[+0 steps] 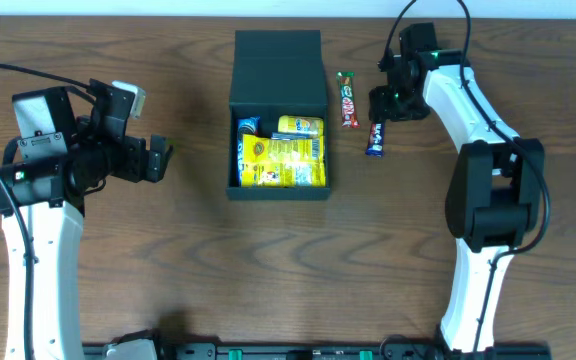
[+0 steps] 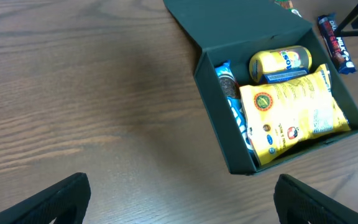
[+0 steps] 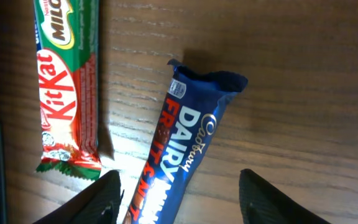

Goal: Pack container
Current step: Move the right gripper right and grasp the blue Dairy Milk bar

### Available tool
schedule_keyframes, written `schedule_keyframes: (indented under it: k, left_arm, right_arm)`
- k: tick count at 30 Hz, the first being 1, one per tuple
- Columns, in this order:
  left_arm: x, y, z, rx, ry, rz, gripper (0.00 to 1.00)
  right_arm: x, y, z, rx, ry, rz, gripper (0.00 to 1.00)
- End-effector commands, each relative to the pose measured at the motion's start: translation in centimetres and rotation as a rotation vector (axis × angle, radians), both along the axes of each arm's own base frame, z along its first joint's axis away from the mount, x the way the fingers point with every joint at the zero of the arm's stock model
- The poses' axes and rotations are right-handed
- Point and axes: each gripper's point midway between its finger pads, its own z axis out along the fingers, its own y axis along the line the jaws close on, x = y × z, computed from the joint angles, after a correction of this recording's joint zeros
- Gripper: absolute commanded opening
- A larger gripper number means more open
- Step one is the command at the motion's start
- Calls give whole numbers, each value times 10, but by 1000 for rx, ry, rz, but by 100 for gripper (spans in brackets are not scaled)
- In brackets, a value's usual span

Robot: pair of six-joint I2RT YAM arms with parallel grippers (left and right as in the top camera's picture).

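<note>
overhead, the container [image 1: 278,70] is seen mid-table, lid open, snacks [image 1: 283,155] inside. the right gripper [image 3: 180,198] is spread over a blue bar [image 3: 188,124] beside a kitkat [image 3: 67,93]. the left gripper [image 2: 182,199] is held spread and empty, left of the container.

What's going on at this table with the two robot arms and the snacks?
The arms are packing snacks into a dark green container, which lies open with yellow packets already inside. The right gripper is open over a blue Dairy Milk bar on the table, a finger on either side, not closed on it. A KitKat lies beside that bar. The left gripper is open and empty, away from the container.
</note>
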Motion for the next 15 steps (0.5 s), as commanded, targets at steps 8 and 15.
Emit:
schedule_keyframes:
  k: [8, 15]
  left_arm:
    - [0, 0, 4, 7, -14, -6, 95]
    - [-1, 0, 4, 7, -13, -6, 95]
  right_arm:
    - [-9, 4, -18, -6, 35, -21, 59]
    - [-15, 10, -31, -11, 67, -7, 59]
